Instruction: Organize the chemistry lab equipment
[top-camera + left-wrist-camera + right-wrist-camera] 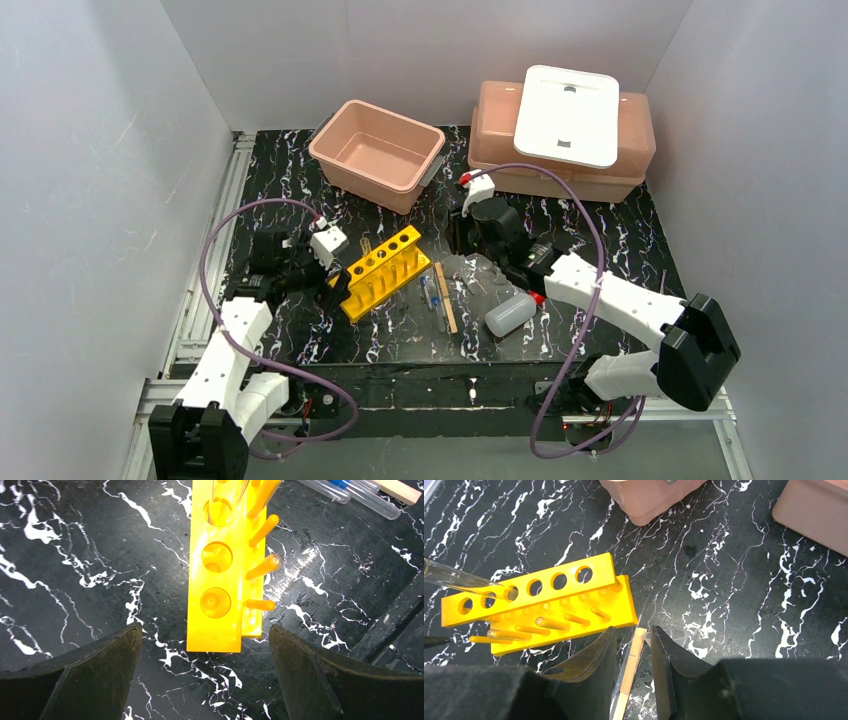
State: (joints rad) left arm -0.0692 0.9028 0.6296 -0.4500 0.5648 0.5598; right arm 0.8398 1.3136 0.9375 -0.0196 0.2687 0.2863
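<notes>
Your left gripper (205, 630) is spread wide and holds nothing. The near end of the yellow rack (215, 570) sits just ahead, between its fingertips and touching neither. One glass tube (227, 495) leans in a hole farther ahead. Ahead and to the right lie loose tubes (365, 500) and the wooden stick (400, 490).

Your right gripper (633, 630) is narrow, with nothing visibly clamped. The wooden stick shows through the gap below, and the small beaker (674, 634) is just beside one finger. The yellow rack lies ahead-left, with a pink tub (649, 497) beyond it. The squeeze bottle (512, 313) lies back toward that arm's base.
</notes>
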